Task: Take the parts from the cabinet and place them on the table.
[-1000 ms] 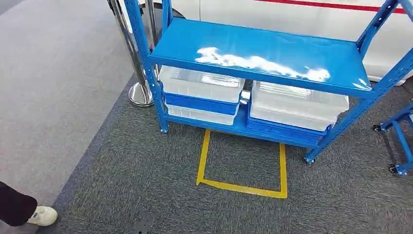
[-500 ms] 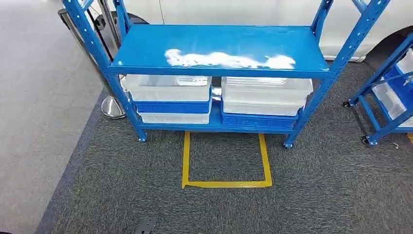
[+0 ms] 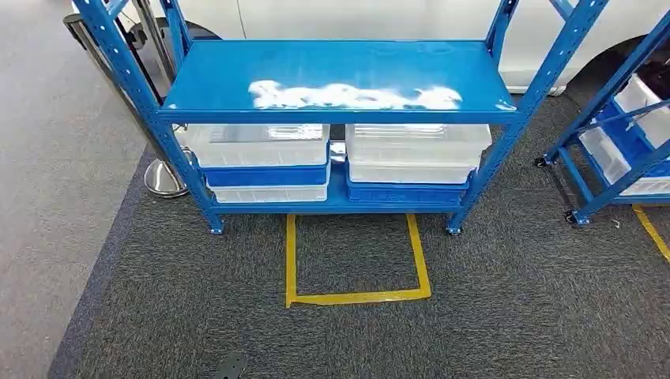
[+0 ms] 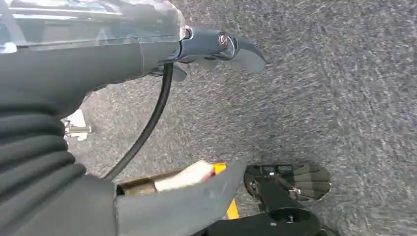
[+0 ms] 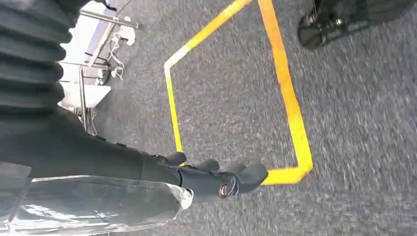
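Two blue levels are showing on the cabinet (image 3: pixel 340 75) in front of you: a bare upper shelf with a white glare patch across it, and a lower shelf carrying the bins. On that lower shelf you are looking at two stacks side by side. On the left, a clear bin (image 3: pixel 257 144) is sitting on a blue bin (image 3: pixel 267 175), with another clear bin (image 3: pixel 269 193) under that. On the right, a clear bin (image 3: pixel 417 150) is resting on a blue bin (image 3: pixel 407 193). You cannot tell what parts are lying inside them; the contents are too faint through the plastic.

On the grey carpet (image 3: pixel 513 300), a yellow tape outline (image 3: pixel 357 297) is marking a square open toward the cabinet, right at its foot between the two front legs. To the left of the cabinet a chrome post base (image 3: pixel 164 178) is standing where the darker carpet meets the lighter floor. To the right, a second blue rack (image 3: pixel 616 134) on castors is holding more clear bins. Behind everything a white vehicle body (image 3: pixel 379 17) is spanning the background.

Your left hand (image 4: pixel 216 46) is hanging over the carpet, fingers loosely extended and holding nothing. Your right hand (image 5: pixel 216 174) is likewise hanging with fingers stretched out and apart, gripping nothing, above a corner of yellow tape (image 5: pixel 287 123) on the floor.
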